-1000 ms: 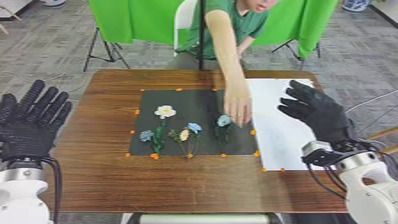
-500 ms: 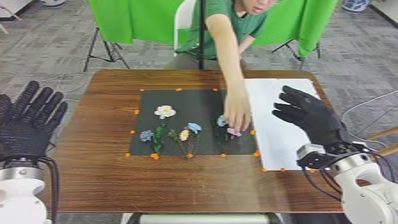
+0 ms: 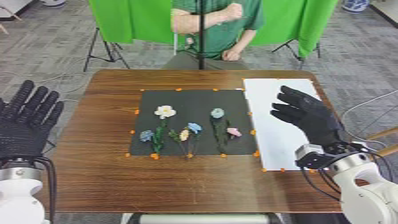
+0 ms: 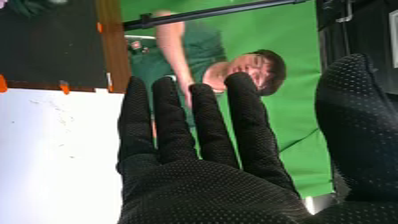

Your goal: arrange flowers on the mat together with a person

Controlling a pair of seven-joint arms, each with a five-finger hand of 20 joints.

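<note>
Right hand, empty with its fingers spread wide, hangs right of the mat, while the flowers lie on the mat; adjusting one well probably calls for a light, low pinch that leaves the others undisturbed

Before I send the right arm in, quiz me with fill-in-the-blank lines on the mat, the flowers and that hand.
The black rectangular mat lies to the ____ of the white rectangular sheet.
The bloom lying nearest that sheet is coloured ____.
The white flower with a yellow centre lies ____ from the robot than the small cream flower.
The robot's black-gloved right hand is holding ____.
Missing words: left; pink; farther; nothing.
</note>
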